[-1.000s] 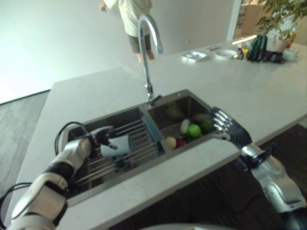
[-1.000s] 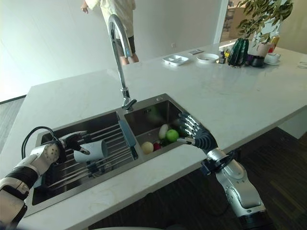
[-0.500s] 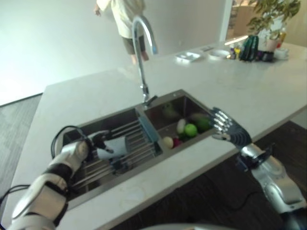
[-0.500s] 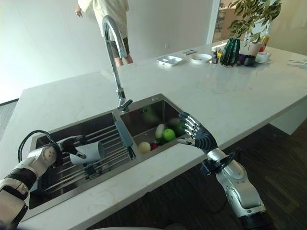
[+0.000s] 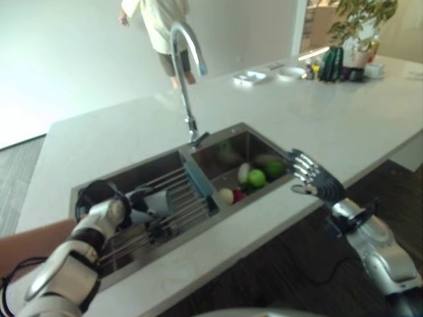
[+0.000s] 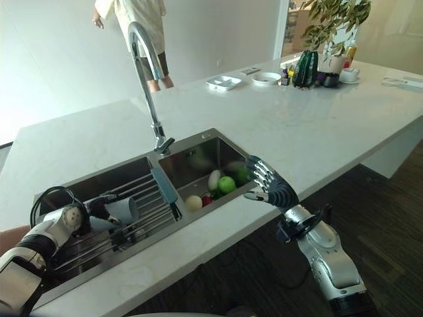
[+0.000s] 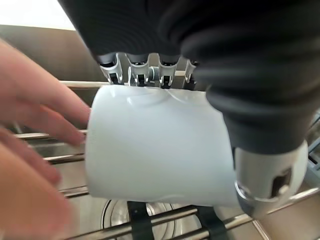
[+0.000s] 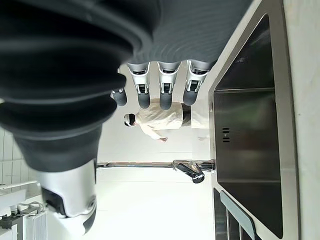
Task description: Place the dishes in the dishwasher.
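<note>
White cup (image 7: 155,150); steel-grey sink (image 6: 211,142); green apple (image 6: 227,184); pale worktop (image 6: 317,125); white dishes (image 6: 223,82); chrome tap (image 6: 142,49).

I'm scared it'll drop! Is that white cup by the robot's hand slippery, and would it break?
Probably a bit slippery: the white cup looks smooth and glossy, and the left hand is open around it. It looks hard like ceramic, so it might chip on the metal rack below. Being round and on its side, it would likely roll along the bars if nudged.
</note>
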Controlling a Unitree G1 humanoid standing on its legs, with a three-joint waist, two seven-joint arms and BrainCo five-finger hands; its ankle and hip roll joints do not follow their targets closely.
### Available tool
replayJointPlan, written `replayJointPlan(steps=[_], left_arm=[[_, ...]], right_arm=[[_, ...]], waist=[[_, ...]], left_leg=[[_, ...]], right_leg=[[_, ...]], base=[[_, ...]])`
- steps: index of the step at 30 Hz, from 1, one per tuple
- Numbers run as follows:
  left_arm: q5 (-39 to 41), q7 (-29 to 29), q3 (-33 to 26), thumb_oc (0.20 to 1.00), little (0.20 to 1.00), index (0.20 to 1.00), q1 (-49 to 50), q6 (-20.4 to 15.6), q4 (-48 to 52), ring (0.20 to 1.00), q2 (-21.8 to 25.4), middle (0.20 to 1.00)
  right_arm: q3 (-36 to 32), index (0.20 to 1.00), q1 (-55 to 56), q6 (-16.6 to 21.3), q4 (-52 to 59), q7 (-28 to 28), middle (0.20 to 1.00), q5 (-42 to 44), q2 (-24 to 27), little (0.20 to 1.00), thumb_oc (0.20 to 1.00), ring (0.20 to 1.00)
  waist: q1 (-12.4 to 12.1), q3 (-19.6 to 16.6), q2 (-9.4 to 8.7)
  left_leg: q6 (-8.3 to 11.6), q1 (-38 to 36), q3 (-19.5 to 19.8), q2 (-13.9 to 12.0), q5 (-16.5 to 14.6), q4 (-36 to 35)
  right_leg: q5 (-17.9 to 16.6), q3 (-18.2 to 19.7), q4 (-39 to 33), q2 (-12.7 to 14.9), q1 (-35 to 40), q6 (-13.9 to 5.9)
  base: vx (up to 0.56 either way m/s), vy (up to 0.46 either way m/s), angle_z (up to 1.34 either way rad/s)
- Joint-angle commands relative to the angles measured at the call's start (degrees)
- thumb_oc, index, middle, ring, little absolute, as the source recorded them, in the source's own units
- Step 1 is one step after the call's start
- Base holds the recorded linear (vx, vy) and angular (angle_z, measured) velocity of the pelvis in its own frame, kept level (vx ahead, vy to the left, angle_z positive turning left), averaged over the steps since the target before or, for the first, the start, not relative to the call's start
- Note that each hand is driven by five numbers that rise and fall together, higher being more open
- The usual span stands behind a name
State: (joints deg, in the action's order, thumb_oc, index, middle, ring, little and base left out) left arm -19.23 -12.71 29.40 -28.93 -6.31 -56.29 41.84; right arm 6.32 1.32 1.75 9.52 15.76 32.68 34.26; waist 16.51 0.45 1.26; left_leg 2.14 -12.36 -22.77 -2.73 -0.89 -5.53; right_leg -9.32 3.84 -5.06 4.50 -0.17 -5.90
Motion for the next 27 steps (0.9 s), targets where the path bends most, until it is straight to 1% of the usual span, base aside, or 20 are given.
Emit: replayJointPlan(steps=[1, 5, 8, 13, 14, 15, 16, 23, 27], left_arm=[[-1.80, 0.24, -0.24, 1.000, 1.000, 1.000, -3.79, 0.07, -3.41, 1.000, 0.59, 1.000], [-2.04, -0.04, -0.18, 1.000, 1.000, 1.000, -3.33, 0.50, -5.04, 1.000, 0.18, 1.000], [-2.46, -1.15, -0.48, 1.000, 1.000, 1.000, -2.61, 2.11, -6.41, 1.000, -0.35, 1.000], [-2.84, -2.71, -0.43, 1.000, 1.000, 1.000, -1.54, 3.41, -9.93, 1.000, -1.64, 1.000], [-3.05, -2.63, -0.34, 0.576, 0.576, 0.576, -1.38, 3.38, -10.72, 0.576, -2.06, 0.576], [-3.19, -2.38, -0.32, 0.316, 0.316, 0.316, -1.33, 3.22, -11.05, 0.316, -2.18, 0.316], [-3.08, -2.06, -0.28, 0.200, 0.200, 0.200, -1.23, 2.83, -11.27, 0.200, -2.23, 0.200], [-2.88, -1.60, -0.36, 0.200, 0.200, 0.200, -1.27, 2.11, -10.04, 0.200, -2.13, 0.200], [-2.26, -1.12, -0.15, 0.200, 0.200, 0.200, -1.57, 0.90, -9.01, 0.200, -1.77, 0.200]], right_arm=[[-1.56, 1.000, -2.72, 2.32, 2.84, 0.23, 1.000, 1.40, 0.54, 1.000, 1.000, 1.000], [-0.87, 1.000, -2.96, 2.30, 2.74, -0.27, 1.000, 1.09, 0.34, 1.000, 1.000, 1.000], [-0.90, 1.000, -2.95, 1.92, 3.20, -0.41, 1.000, 0.96, 0.16, 1.000, 1.000, 1.000], [-0.31, 1.000, -3.39, 1.25, 3.66, -0.97, 1.000, 0.91, 0.16, 1.000, 1.000, 1.000], [-0.08, 1.000, -3.45, 1.17, 3.72, -1.15, 1.000, 0.84, 0.11, 1.000, 1.000, 1.000], [-0.07, 1.000, -3.50, 1.18, 3.60, -1.03, 1.000, 0.85, 0.09, 1.000, 1.000, 1.000], [-0.02, 1.000, -3.50, 1.26, 3.50, -0.91, 1.000, 0.89, 0.09, 1.000, 1.000, 1.000], [-0.04, 1.000, -3.45, 1.29, 3.64, -0.56, 1.000, 0.55, -0.04, 1.000, 1.000, 1.000], [0.24, 1.000, -3.59, 1.63, 3.44, -0.99, 1.000, 0.54, 0.10, 1.000, 1.000, 1.000]], waist=[[0.75, 1.05, 0.91], [0.85, 1.01, 1.02], [1.00, 1.00, 1.15], [1.20, 0.97, 1.19], [1.23, 0.95, 1.16], [1.27, 0.95, 1.14], [1.30, 0.96, 1.12], [1.01, 1.21, 1.09], [0.64, 1.35, 0.97]], left_leg=[[-4.67, 0.12, 2.77, 2.61, -3.72, 0.53], [-4.70, 0.03, 2.61, 2.64, -3.66, 0.53], [-4.73, -0.06, 2.51, 2.66, -3.73, 0.53], [-4.76, -0.13, 2.43, 2.62, -3.79, 0.53], [-4.77, -0.19, 2.42, 2.59, -3.87, 0.53], [-4.76, -0.22, 2.35, 2.56, -3.89, 0.53], [-4.75, -0.25, 2.31, 2.56, -3.88, 0.53], [-4.72, -0.28, 2.37, 2.58, -3.76, 0.53], [-4.71, -0.19, 2.63, 2.63, -3.72, 0.53]], right_leg=[[4.68, -0.79, 0.06, -1.28, 4.29, -1.78], [4.70, -0.59, 0.06, -1.29, 4.34, -1.79], [4.75, -0.51, 0.06, -1.31, 4.33, -1.79], [4.82, -0.64, 0.06, -1.26, 4.31, -1.82], [4.89, -0.69, 0.06, -1.25, 4.34, -1.85], [4.93, -0.72, 0.06, -1.23, 4.37, -1.85], [4.95, -0.73, 0.06, -1.23, 4.41, -1.85], [4.95, -1.02, 0.06, -1.20, 4.56, -1.79], [4.98, -1.39, 0.12, -1.13, 4.60, -1.75]], base=[[0.00, 0.000, 0.00], [0.00, 0.000, 0.00], [0.00, 0.000, 0.00], [0.00, 0.000, 0.00], [0.00, 0.000, 0.00], [0.00, 0.000, 0.00], [0.00, 0.000, 0.00], [0.00, 0.000, 0.00], [0.00, 0.000, 0.00]])
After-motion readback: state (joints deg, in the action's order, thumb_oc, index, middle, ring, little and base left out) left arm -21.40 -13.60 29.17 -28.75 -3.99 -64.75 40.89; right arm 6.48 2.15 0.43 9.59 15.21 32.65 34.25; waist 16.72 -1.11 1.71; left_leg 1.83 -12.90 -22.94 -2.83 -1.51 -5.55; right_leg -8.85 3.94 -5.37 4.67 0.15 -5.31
